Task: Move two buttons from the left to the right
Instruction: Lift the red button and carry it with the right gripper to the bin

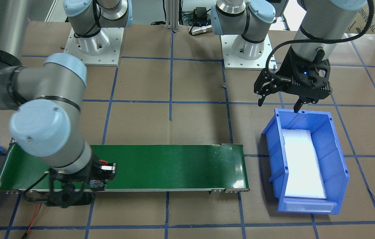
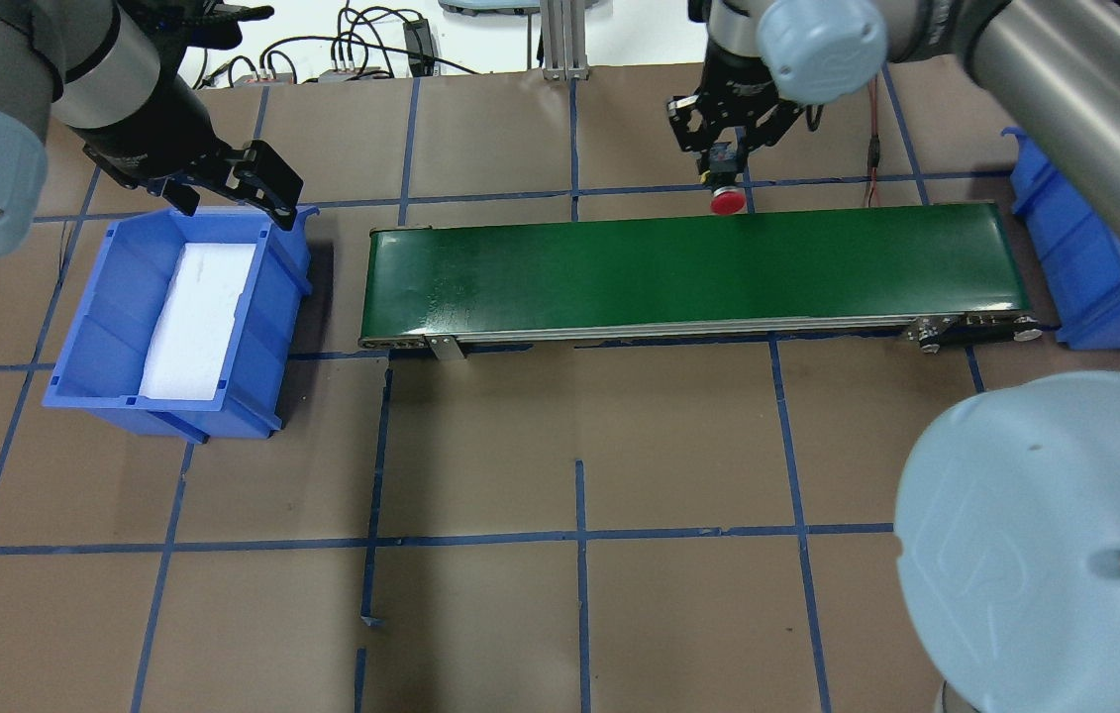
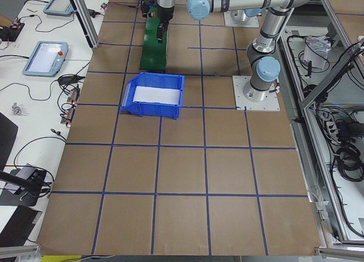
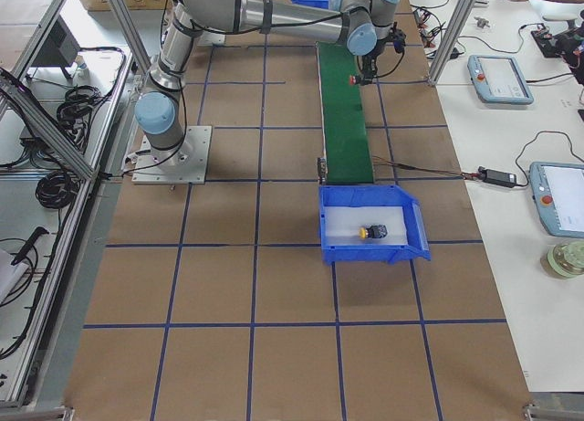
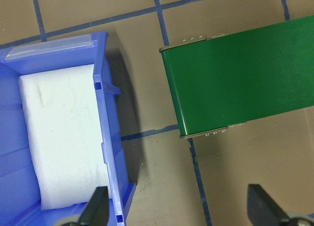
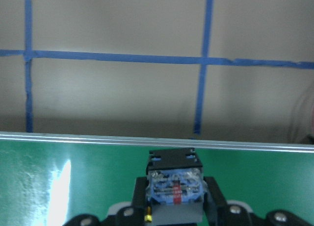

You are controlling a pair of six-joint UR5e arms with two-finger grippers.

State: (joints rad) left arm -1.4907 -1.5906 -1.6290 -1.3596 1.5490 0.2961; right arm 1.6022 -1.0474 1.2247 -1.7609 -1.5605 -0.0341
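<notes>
My right gripper (image 2: 724, 170) is shut on the red button (image 2: 728, 202) and holds it by its grey-blue block (image 6: 175, 189), cap sideways, over the far edge of the green conveyor belt (image 2: 619, 267). In the front view the red button (image 1: 104, 163) sits at the belt's near edge. The yellow button (image 4: 374, 231) lies on white foam in the right blue bin (image 4: 401, 247). My left gripper (image 2: 233, 201) is open and empty, above the far corner of the left blue bin (image 2: 84, 327), which holds only white foam. It also shows in the left wrist view (image 5: 177, 211).
The right blue bin (image 2: 1084, 267) stands just past the belt's right end, partly hidden by my right arm. The left bin (image 1: 336, 156) stands a short gap from the belt's left end (image 5: 196, 88). Brown paper with blue tape lines covers the table.
</notes>
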